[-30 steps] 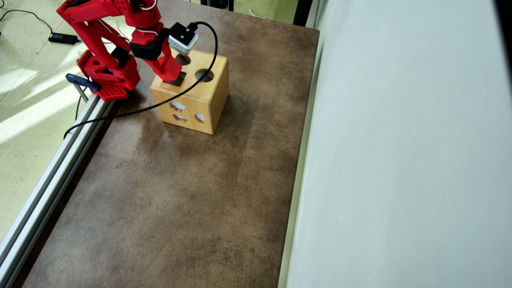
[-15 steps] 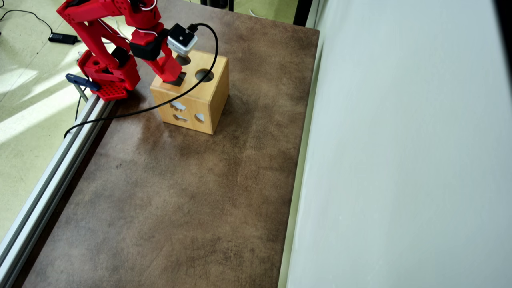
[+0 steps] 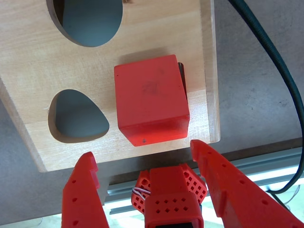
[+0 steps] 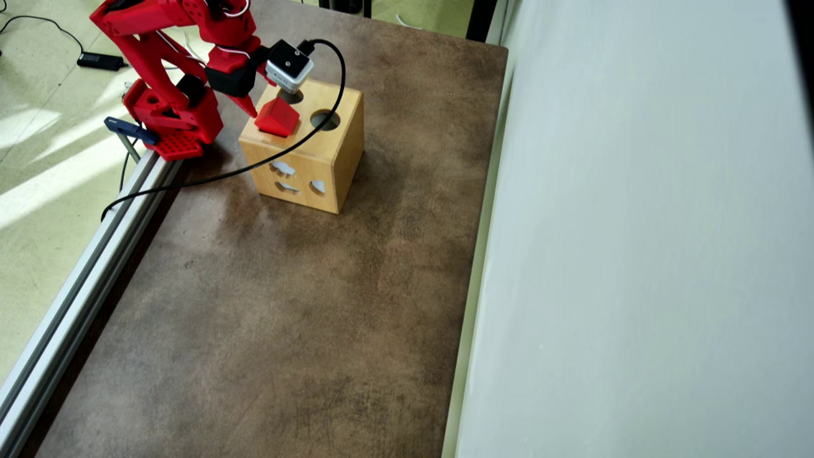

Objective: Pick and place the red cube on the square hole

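Observation:
The red cube (image 3: 149, 99) rests askew on top of the wooden box (image 3: 156, 28), over the square hole (image 3: 182, 76). Only a dark sliver of that hole shows along the cube's right side in the wrist view. My gripper (image 3: 142, 152) is open, its fingertips (image 3: 88, 164) clear of the cube and holding nothing. In the overhead view the cube (image 4: 278, 117) sits tilted at the near-left of the box top (image 4: 318, 149), hiding the hole, with the gripper (image 4: 253, 108) just to its left.
The box top also has a round hole (image 4: 325, 119) and a rounded cut-out (image 3: 76, 116). A black cable (image 4: 254, 166) loops past the box front. The arm base (image 4: 172, 124) and aluminium rail (image 4: 95, 254) line the left table edge; a pale wall (image 4: 636, 222) stands right.
The gripper has opened. The cube, earlier hidden in the jaws, now sits free on the box top.

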You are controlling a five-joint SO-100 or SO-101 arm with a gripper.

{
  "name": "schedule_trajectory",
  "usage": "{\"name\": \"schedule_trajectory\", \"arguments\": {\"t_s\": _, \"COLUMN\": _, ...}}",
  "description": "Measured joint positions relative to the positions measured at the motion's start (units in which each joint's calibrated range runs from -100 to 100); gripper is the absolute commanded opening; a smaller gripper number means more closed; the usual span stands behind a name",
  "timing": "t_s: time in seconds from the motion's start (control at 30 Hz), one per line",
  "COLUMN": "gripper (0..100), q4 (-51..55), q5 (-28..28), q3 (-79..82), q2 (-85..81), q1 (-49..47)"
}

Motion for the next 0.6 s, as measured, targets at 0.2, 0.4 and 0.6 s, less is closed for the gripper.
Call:
{"name": "schedule_trajectory", "arguments": {"t_s": 0.2, "gripper": 31, "q4": 0.0, "q5": 0.0, "q3": 0.0, "q2": 0.1, "q1": -0.4}}
{"name": "schedule_trajectory", "arguments": {"t_s": 0.4, "gripper": 31, "q4": 0.0, "q5": 0.0, "q3": 0.0, "q2": 3.9, "q1": -2.1}}
{"name": "schedule_trajectory", "arguments": {"t_s": 0.6, "gripper": 30, "q4": 0.0, "q5": 0.0, "q3": 1.0, "q2": 8.9, "q1": -2.2}}
